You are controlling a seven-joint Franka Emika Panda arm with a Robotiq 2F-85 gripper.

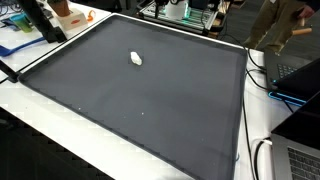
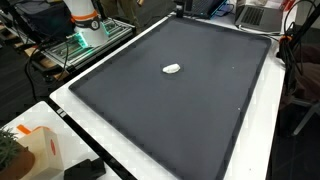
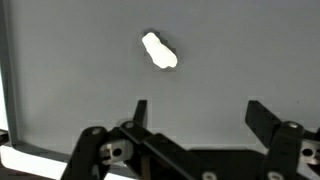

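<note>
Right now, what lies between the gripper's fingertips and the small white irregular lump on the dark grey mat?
Only bare dark grey mat. The wrist view shows the open black gripper apart from the small white lump, nothing between them.

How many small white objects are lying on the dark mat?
1. The small white object lies alone on the dark mat. In the wrist view it sits beyond the open gripper, apart from its fingers. None seems hidden.
</note>
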